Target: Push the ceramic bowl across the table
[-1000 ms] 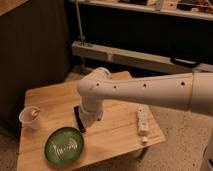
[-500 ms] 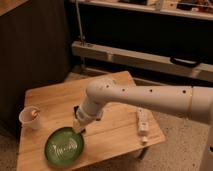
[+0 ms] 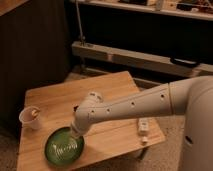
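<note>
The ceramic bowl (image 3: 64, 147) sits by the front left edge of the table (image 3: 107, 90), so a push aimed that way could slide it off. A glancing contact on its rim could send it toward the small cup (image 3: 31, 118). The gripper (image 3: 75, 132), closed and holding nothing, is at the bowl's far right rim; I cannot tell whether it touches.

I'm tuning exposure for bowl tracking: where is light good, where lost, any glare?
Camera view: warm light covers the table top; the background behind is nearly black; the ceramic bowl shows a pale sheen inside, not washed out; the gripper, at the bowl's upper-right rim, looks pale like the arm.
</note>
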You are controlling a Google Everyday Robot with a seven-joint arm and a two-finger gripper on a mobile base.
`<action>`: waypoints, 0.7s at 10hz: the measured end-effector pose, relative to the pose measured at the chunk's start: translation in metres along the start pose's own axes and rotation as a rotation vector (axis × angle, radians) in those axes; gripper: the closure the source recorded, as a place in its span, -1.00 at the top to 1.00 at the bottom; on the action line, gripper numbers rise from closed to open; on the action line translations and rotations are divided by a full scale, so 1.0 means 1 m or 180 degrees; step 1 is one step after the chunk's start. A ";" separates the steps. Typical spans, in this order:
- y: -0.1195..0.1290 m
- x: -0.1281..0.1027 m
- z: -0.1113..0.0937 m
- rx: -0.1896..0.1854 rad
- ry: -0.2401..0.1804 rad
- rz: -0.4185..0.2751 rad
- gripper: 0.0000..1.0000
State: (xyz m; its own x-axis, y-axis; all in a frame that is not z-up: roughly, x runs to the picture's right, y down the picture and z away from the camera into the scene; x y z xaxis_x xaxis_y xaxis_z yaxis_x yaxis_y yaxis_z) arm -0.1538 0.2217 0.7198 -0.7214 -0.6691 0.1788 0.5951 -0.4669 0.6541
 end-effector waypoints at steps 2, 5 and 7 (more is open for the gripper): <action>0.003 0.006 0.011 0.0026 -0.0057 -0.0055 -1.00; 0.008 0.008 0.026 0.0057 -0.0206 -0.0105 -1.00; 0.011 0.010 0.034 0.0078 -0.0307 -0.0109 -1.00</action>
State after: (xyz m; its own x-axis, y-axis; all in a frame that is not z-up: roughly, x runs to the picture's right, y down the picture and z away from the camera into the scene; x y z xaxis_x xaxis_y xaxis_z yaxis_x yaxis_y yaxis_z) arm -0.1663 0.2300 0.7534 -0.7725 -0.5937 0.2251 0.5617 -0.4735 0.6785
